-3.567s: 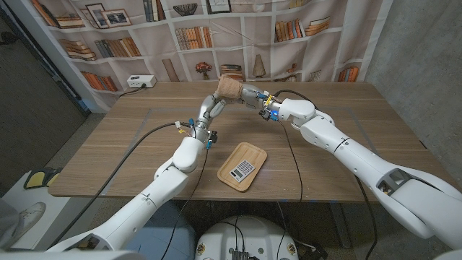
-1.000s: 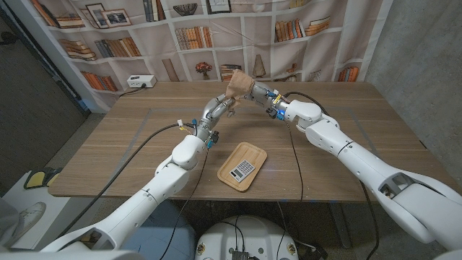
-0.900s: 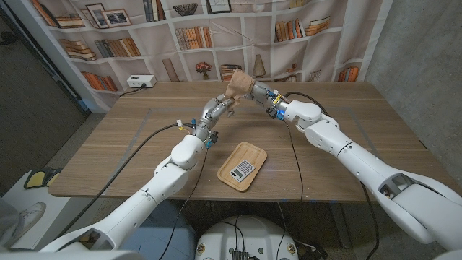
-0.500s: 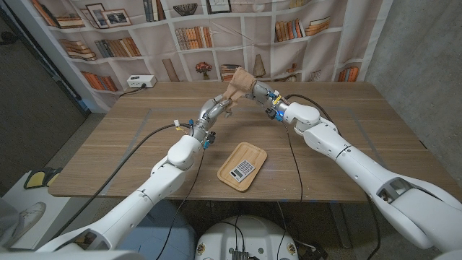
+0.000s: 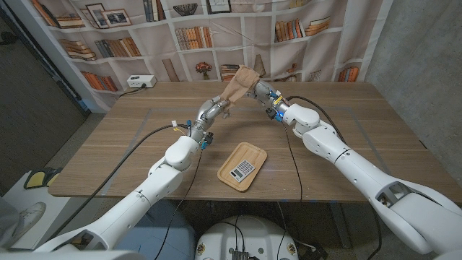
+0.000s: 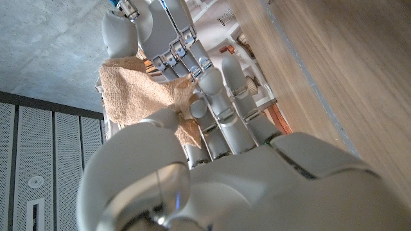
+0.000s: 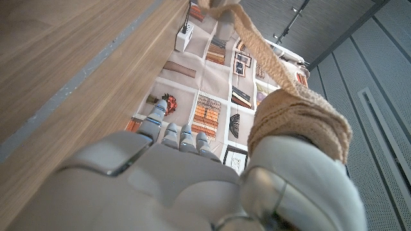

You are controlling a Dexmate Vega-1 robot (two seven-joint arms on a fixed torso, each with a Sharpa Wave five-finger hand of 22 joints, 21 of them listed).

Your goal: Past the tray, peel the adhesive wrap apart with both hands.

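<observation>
Wooden tray [image 5: 242, 167] sits near the table's [image 5: 108, 152] front edge, holding a calculator-like item [image 5: 243, 170]. Past it, 2 hands meet above the tabletop: left hand [image 5: 215, 109] pinches the tan adhesive wrap [image 5: 240, 84] low, open right hand [image 5: 260, 94] carries its other end (wad over the thumb in the right wrist view). Wrap is lifted clear of the table, stretched between both.

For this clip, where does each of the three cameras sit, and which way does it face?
Head view: on the robot's head, looking down the table; both arms, tray, wrap held beyond it.
Left wrist view: behind the left hand, whose fingers grip the wrap; the right hand beyond.
Right wrist view: behind the right hand, wrap over it.
All three share the wrap.
</observation>
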